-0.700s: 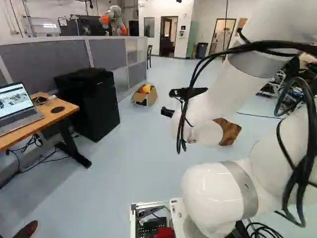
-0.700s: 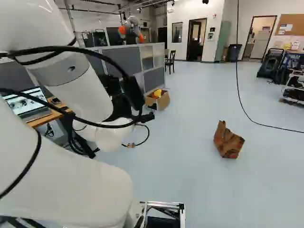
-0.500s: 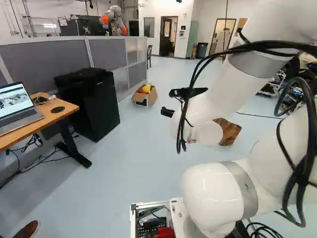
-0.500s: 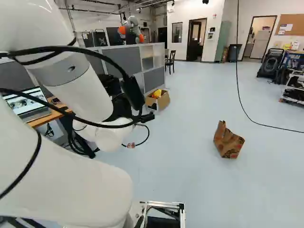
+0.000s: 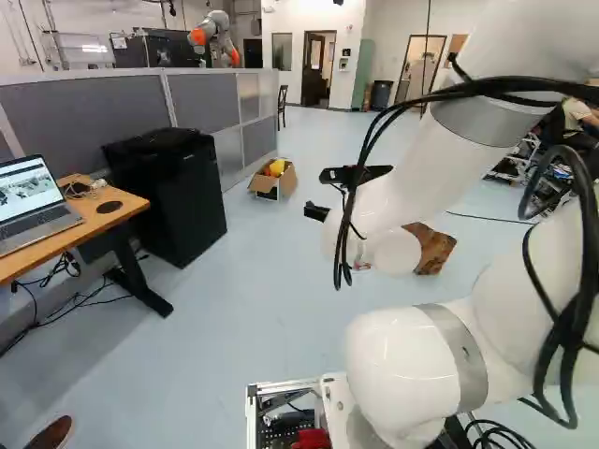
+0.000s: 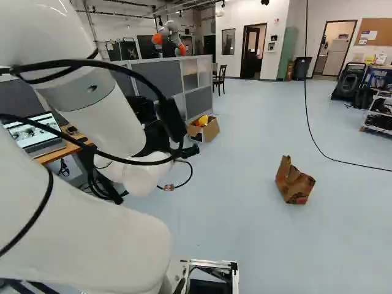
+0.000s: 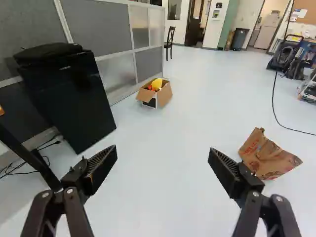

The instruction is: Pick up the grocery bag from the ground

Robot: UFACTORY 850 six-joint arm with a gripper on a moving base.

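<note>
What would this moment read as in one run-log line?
Pick not yet made | black fingers: wide open, holding nothing | crumpled brown paper grocery bag: on pale blue floor, ungripped

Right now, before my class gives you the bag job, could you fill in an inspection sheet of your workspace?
Surface: pale, smooth floor.
Job's things: one brown paper grocery bag, crumpled, on the floor.
Clutter: open cardboard box with a yellow item in it; laptop on the desk.
End effector: open, fingers wide apart, not touching the bag.
Held in the end effector: nothing seen.
Cables: one black floor cable beyond the bag; others below the desk; more looped along my arm.
Surroundings: grey partition, black cabinet, chair, another robot behind the partition.
</note>
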